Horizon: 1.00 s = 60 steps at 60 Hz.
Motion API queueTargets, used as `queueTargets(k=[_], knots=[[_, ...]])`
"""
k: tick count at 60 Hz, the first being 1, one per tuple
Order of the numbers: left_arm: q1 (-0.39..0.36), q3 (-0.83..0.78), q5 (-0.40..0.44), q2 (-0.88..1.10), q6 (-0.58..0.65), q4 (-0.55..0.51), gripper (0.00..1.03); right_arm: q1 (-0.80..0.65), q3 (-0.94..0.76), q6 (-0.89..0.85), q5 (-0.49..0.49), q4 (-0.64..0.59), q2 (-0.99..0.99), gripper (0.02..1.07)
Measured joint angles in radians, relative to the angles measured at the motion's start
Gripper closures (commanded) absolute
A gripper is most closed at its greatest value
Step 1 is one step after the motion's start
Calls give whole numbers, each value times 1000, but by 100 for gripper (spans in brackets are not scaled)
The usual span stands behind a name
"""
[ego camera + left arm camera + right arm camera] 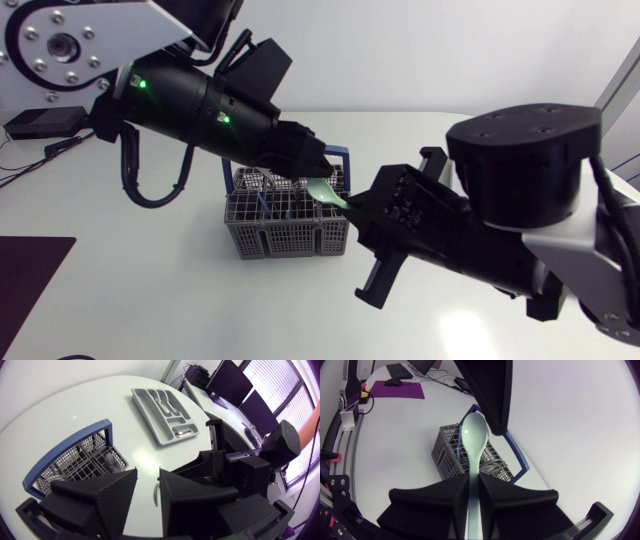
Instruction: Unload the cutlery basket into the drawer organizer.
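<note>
One spoon (472, 442), pale green, clamped by its handle between the drawn-together fingers of the right pincer (474, 480). Runs with its long axis straight out along those fingers, bowl foremost, handle end hidden under the pincer. Hangs just ahead of the right pincer, above the cutlery basket (285, 238).

One left pincer (148, 474), fingers parted by a narrow gap, gripping nothing. Sits just beyond the spoon's bowl, nose to nose with the right pincer, over the same basket.

One drawer organizer (162, 437), grey, flat on the table (150, 290), well ahead of the left pincer and past the basket. Holds some cutlery in its compartments. Does not show in the right wrist view, so is judged to lie to the side of or behind the right pincer, not ahead of it.

Judged step: carrying the spoon across. Calls for swinging the right pincer away from the basket and lining the spoon's long axis up with a long compartment before letting go.
</note>
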Motion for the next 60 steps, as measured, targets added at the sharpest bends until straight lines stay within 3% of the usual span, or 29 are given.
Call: queueTargets(k=[5,16,27,44,60], knots=[[34,0,0,-4,0,21,20,-24,-19,-4,-22,-5,-15,93],[148,1,0,-58,0,42,17,-170,-106,-54,-143,-42,-101,93],[232,1,0,-117,45,43,17,-474,-167,-163,-382,-92,-158,93],[257,-81,-23,-152,149,29,17,-971,-197,-497,-707,-196,-74,93],[237,-123,-53,-152,198,16,17,-1297,-130,-855,-807,-315,219,93]])
